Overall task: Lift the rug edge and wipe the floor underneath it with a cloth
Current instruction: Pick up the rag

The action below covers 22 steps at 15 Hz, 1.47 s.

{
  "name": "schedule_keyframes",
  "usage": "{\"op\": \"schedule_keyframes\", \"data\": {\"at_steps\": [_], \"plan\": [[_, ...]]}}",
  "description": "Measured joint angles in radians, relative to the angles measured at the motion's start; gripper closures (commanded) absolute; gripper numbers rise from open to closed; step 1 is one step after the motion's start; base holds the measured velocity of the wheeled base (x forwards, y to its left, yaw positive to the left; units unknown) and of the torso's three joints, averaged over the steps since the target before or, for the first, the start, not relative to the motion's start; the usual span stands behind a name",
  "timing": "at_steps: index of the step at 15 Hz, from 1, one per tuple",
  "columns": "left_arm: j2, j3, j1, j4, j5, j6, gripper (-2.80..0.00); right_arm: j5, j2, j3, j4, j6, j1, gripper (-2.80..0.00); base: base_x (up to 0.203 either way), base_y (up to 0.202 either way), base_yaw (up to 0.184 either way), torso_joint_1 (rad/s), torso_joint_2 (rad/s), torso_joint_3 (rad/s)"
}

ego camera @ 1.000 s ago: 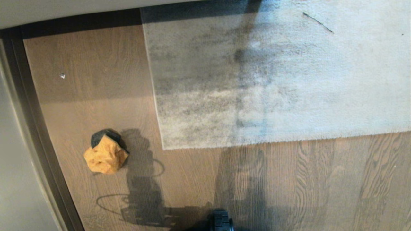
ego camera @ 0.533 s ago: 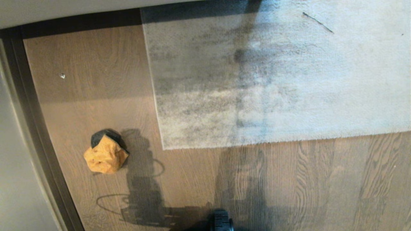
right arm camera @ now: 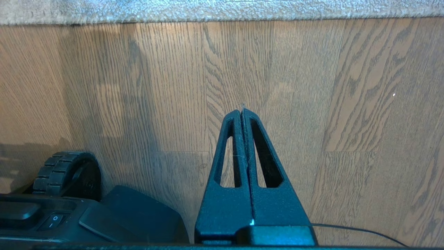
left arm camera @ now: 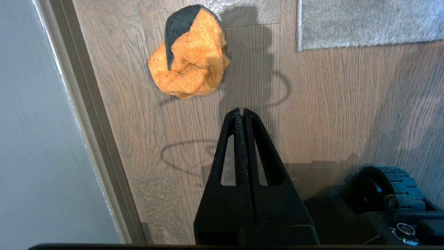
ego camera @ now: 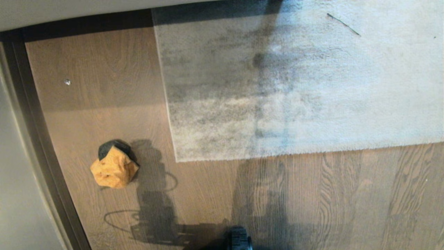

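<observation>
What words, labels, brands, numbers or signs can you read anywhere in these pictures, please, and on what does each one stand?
"O" and "–": the two marks on the small black rocker switch set in the robot's black plastic base, in the right wrist view.
No other text: the crumpled orange and dark grey cloth, the mottled light grey short-pile rug and the brown wood-grain plank floor bear no writing.

Your open lane: floor (ego camera: 104, 114) between baseboard (ego camera: 38, 139) and rug edge (ego camera: 170, 114) | obstacle there: crumpled cloth (ego camera: 114, 168) | near side: base wheel (ego camera: 239, 240) intrudes.
</observation>
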Motion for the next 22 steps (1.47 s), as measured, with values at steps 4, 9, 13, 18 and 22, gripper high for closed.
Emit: {"op": "schedule_keyframes", "data": {"at_steps": [4,9,13,18,22], "plan": [[0.000,0.000,0.000,0.000,0.000,0.000,0.00,0.000,0.000,0.000,0.000,0.000,0.000,0.00,0.000,0.000,0.000,0.000,0.00,0.000],[0.000,0.000,0.000,0.001,0.002,0.000,0.00,0.000,0.000,0.000,0.000,0.000,0.000,0.00,0.000,0.000,0.000,0.000,0.00,0.000],[0.023,-0.032,0.001,0.052,0.005,0.017,0.00,0.000,0.000,0.000,0.000,0.000,0.000,0.00,0.000,0.000,0.000,0.000,0.00,0.000],[0.306,-0.121,0.003,-0.014,0.026,0.029,0.00,0.000,0.000,0.000,0.000,0.000,0.000,0.00,0.000,0.000,0.000,0.000,0.00,0.000],[0.584,-0.142,0.007,-0.254,0.073,0.028,0.00,0.000,0.000,0.000,0.000,0.000,0.000,0.00,0.000,0.000,0.000,0.000,0.00,0.000]]}}
